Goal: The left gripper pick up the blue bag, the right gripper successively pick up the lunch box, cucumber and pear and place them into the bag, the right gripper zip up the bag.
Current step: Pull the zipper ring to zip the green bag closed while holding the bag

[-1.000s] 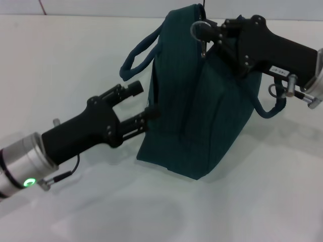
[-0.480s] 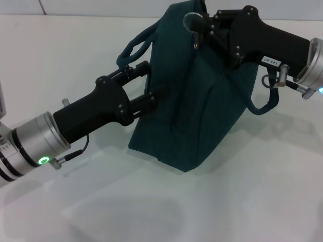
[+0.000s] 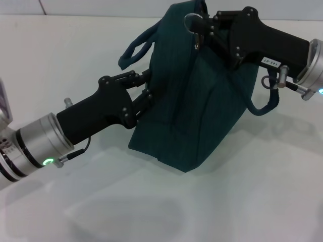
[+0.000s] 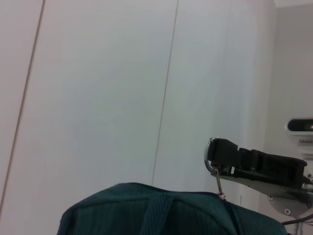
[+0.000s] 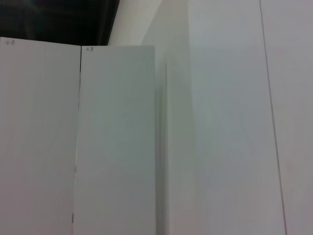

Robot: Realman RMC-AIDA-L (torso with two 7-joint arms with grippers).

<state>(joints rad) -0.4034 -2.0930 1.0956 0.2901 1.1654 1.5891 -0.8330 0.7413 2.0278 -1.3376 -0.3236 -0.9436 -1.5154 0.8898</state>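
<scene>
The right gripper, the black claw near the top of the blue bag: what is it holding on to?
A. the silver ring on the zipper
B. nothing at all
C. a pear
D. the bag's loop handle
A. The right gripper sits at the top of the blue bag, its fingers closed around the silver ring pull of the zipper.

Even, bright, diffuse light is seen throughout; soft shadows are cast beneath the blue bag (image 3: pixel 197 101) on the white table (image 3: pixel 242 201); slight softness is noted

White label on right gripper (image 3: pixel 202 31) arm; print illegible.
</scene>
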